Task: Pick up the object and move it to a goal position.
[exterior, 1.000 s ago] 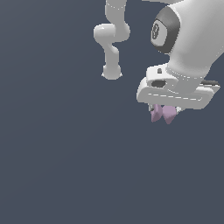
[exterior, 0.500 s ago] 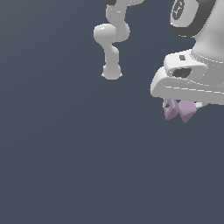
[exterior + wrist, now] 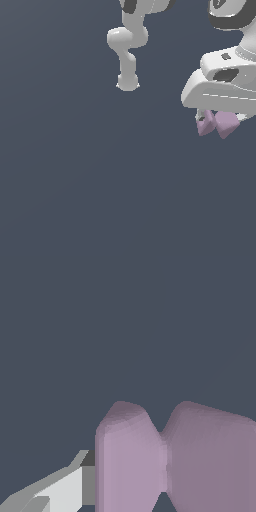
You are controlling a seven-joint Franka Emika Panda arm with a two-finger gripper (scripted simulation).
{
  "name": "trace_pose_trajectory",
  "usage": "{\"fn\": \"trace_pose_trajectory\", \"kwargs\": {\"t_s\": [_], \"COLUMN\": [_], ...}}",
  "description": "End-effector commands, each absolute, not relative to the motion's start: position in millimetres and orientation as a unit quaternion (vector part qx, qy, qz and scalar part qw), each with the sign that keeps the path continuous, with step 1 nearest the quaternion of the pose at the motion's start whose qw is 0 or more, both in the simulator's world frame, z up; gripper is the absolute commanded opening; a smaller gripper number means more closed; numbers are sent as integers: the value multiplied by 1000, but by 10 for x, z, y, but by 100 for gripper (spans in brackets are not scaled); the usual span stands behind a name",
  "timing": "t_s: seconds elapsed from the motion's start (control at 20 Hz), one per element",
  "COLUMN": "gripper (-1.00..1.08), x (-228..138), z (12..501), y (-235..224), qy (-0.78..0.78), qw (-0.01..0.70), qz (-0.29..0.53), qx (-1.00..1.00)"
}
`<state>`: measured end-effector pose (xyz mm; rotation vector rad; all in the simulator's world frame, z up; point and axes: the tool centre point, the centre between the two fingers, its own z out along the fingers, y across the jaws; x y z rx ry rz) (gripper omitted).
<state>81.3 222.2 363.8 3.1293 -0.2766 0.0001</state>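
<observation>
In the exterior view, the white arm (image 3: 127, 55) reaches across a plain dark grey floor (image 3: 75, 175). The gripper (image 3: 214, 122) sits at the exterior view's right, big and close to the camera. Just under it hangs the object (image 3: 220, 124), a small pale purple thing. It looks lifted off the floor, held up in the air. It shows two lumps with flat, angled faces, like two little blocks joined in the middle. No goal mark shows anywhere.

In the wrist view, the object (image 3: 170, 456) fills the lower part of the picture. It is shaped like a bow tie: two fat ends and a thin waist between them. Its skin looks smooth and dull, not shiny. One grey-white finger (image 3: 65, 488) touches its side, so the gripper looks clamped on the object.

I think it is light and hard, and will not squash or break. The smooth slanted faces could slip, so the thin waist, or two flat sides facing each other, seems the best place to hold.
</observation>
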Motion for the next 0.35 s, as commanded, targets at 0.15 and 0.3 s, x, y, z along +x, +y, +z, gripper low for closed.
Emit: {"fn": "trace_pose_trajectory", "kwargs": {"t_s": [0.15,0.3], "gripper": [-100,-100], "x": [838,842], "z": [3682,3688], "y": [2251,2254], "qy": [-88,-88], "qw": [0,0], "qz": [0,0], "qx": [996,996]}}
